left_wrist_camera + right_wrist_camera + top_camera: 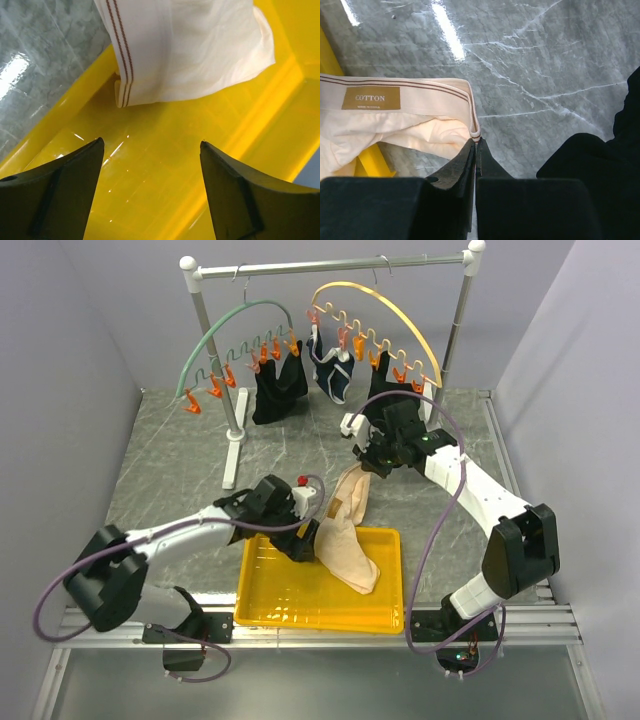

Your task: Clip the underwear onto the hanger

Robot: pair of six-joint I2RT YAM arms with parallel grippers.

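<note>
Showing two robot arms at a grey marble table [170,470], mid-lift on a laundry job. Pinched shut on a corner of the underwear [345,530]: right hand [476,145], clamped on the brown-striped waistband, near a tan label reading "COTTON". Draping from that pinch down into a yellow tray [320,621] at the near edge, lower end crumpled on the tray floor. Hovering low inside the tray, just beside the hanging cloth: left hand [152,145], fingers spread wide, gripping nothing, striped hem directly ahead. Waiting at the back left on a white rail [330,265]: green arc hanger [225,325] with a row of orange clips [215,385], several at its lower left end free, a black garment [278,390] hanging by its right end. Well apart from the underwear, so nothing clipped yet. Judged by looks: thin, light, limp cotton, likely to sag, fold and swing rather than keep any shape; neither fragile nor slippery. Best taken on the stitched waistband, the firmest edge, at a second spot apart from the right hand's, to pull the band flat and offer a taut edge to a clip.
</note>
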